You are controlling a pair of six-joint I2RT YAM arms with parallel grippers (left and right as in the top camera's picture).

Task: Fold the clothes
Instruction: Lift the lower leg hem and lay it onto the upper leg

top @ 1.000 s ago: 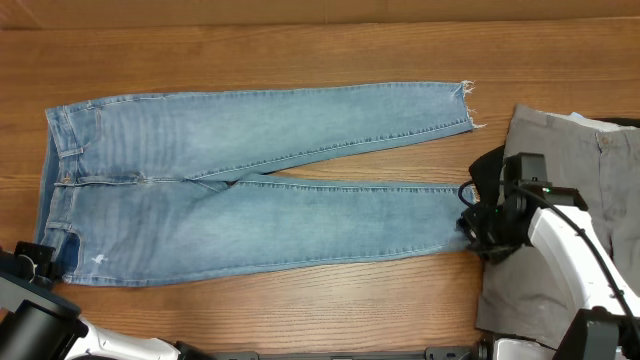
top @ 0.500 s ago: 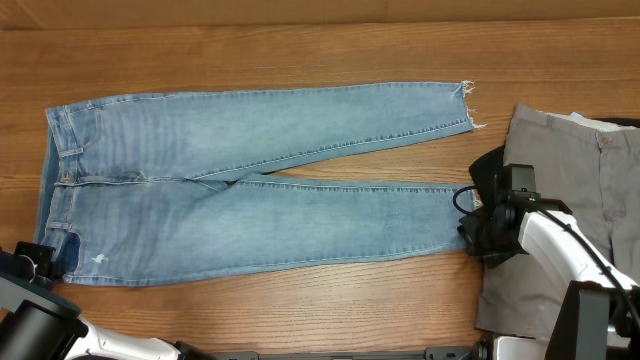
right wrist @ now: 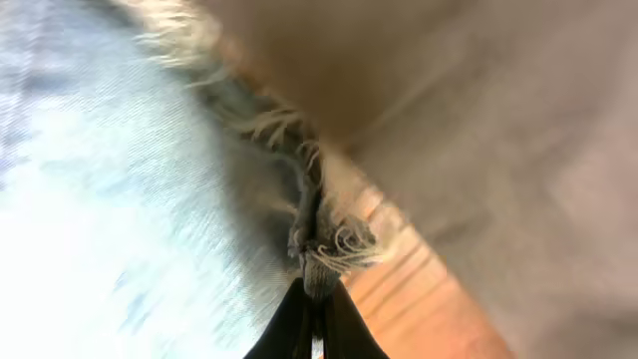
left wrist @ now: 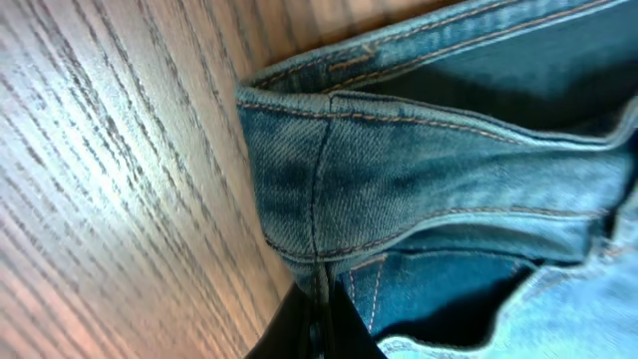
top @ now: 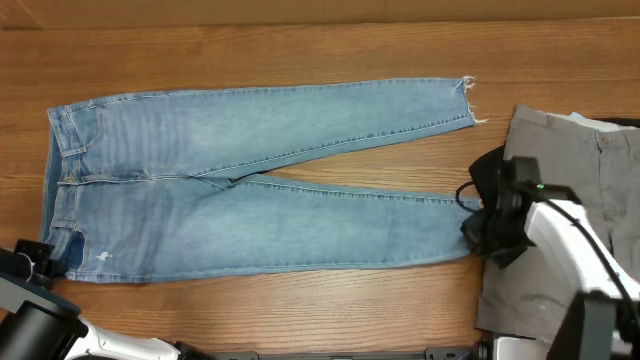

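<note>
The light-blue jeans [top: 230, 190] lie flat across the table, waistband at the left, legs running right. My left gripper [top: 45, 262] is shut on the waistband's near corner; the left wrist view shows the denim seam [left wrist: 319, 189] pinched between the fingers [left wrist: 321, 329]. My right gripper [top: 478, 228] is shut on the frayed hem of the near leg, seen in the right wrist view [right wrist: 317, 269] as threads clamped between the fingertips [right wrist: 317, 324]. The far leg's frayed hem [top: 468, 100] lies free. Grey trousers [top: 580, 170] lie at the right. Some black cloth is seen at their edge.
The wooden table [top: 300, 50] shows bare wood behind the jeans and along the front edge. The grey trousers sit right beside my right arm [top: 575, 260], partly under it. The left arm's base [top: 40, 325] is at the bottom left corner.
The near leg's hem has shifted slightly toward the front and right with my right gripper, pulling that leg straighter and widening the gap between the legs. The left gripper has held still.
</note>
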